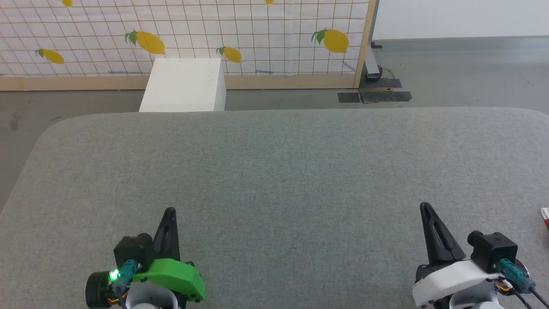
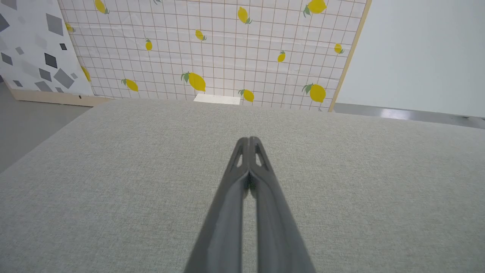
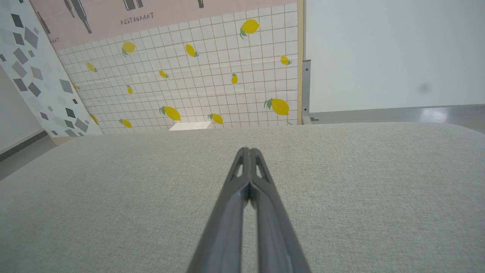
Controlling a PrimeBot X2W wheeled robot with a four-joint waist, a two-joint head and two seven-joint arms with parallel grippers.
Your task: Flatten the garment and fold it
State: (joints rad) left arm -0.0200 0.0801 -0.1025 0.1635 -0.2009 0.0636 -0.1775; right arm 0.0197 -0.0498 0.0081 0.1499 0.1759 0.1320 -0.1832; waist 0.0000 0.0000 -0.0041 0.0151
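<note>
From the head, we see a broad grey cloth-covered worktop (image 1: 274,171) with rounded far corners. Past the worktop's far edge lies grey floor (image 1: 463,73). A white box (image 1: 184,86) stands just beyond that edge, and behind the box is a tiled panel printed with lemons (image 1: 257,38). Over the worktop's near part sit the left pincer (image 1: 170,213) and the right pincer (image 1: 426,207). Of the garment (image 1: 545,214) we make out a red-and-white scrap on the worktop's right side, near the right pincer. The frame cuts the rest off, so we cannot tell how it lies.

From the left wrist, the two fingers are pressed together at the tips with nothing between them, pointing towards the worktop's far edge. Past that edge stand the lemon panel, a white panel with grey shapes (image 2: 34,49) and a plain pale wall (image 2: 424,53). The white box is a sliver above the worktop's far edge.

From the right wrist, the fingers likewise meet at the tips, empty. Beyond the worktop a pink panel (image 3: 151,15) reads RESTAURANT, and another word on it is cut off.
</note>
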